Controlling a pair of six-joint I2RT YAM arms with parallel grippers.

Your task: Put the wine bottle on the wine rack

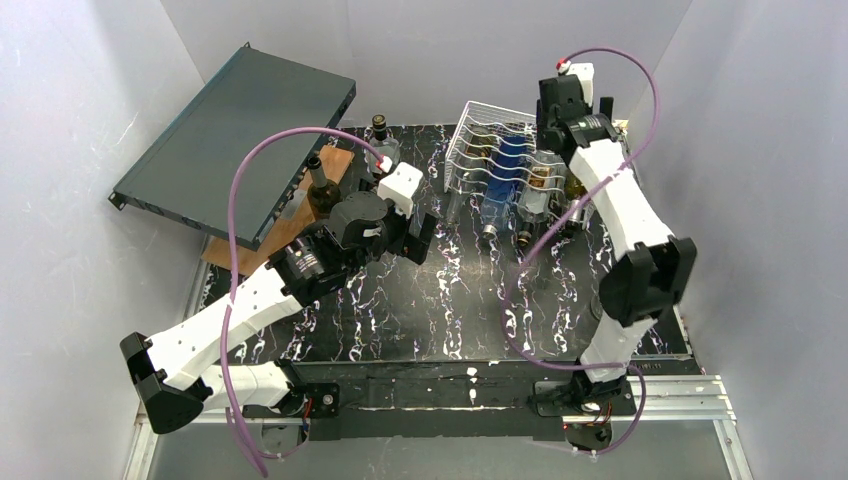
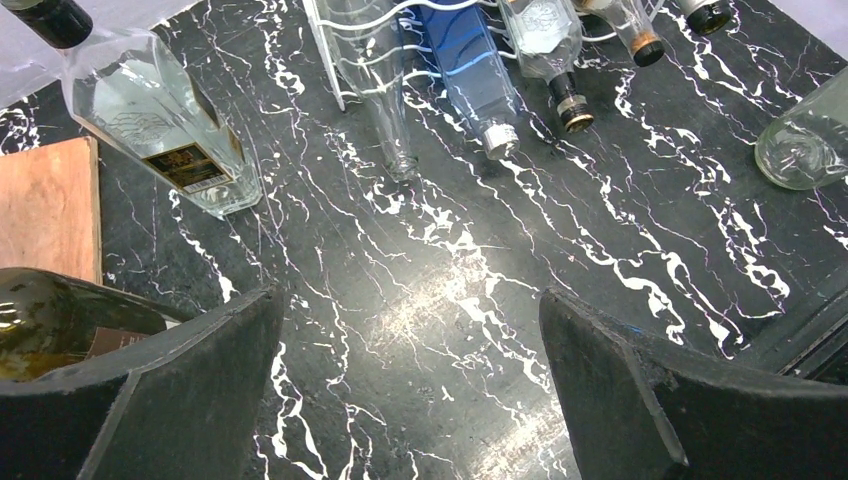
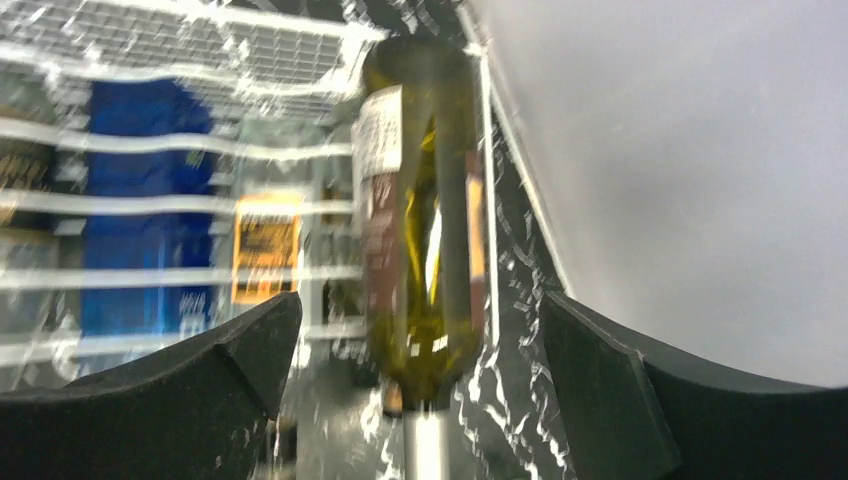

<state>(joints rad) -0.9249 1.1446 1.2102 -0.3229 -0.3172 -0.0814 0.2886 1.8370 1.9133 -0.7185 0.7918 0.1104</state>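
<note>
Right gripper (image 3: pixel 420 300): up at the far right end of the wine rack (image 1: pixel 478 140), close to the side wall. Jaws spread wide. The wine bottle (image 3: pixel 425 220), olive-green glass with a pale label, lies lengthwise between the fingers with a gap on each side, so nothing is gripped. A white wire runs along the bottle's right flank. It appears to sit in the rack's outermost cradle (the wrist picture is blurred, so exact seating cannot be confirmed).

Rack contents seen from the right wrist: a blue bottle (image 3: pixel 140 200) under the wavy wires, and next to it a bottle with a yellow label (image 3: pixel 265 245).

Left gripper (image 2: pixel 410 300): hangs above the black marbled table (image 2: pixel 450 350), jaws fully apart and holding nothing. Beyond it, bottle necks poke out of the rack's near edge.

Also in the left wrist view: a clear square bottle (image 2: pixel 165 135) standing on the table, a dark green bottle (image 2: pixel 60 330) beside the left finger, a wooden board (image 2: pixel 45 210).

A dark-teal case (image 1: pixel 235 145) leans at the rear left.
</note>
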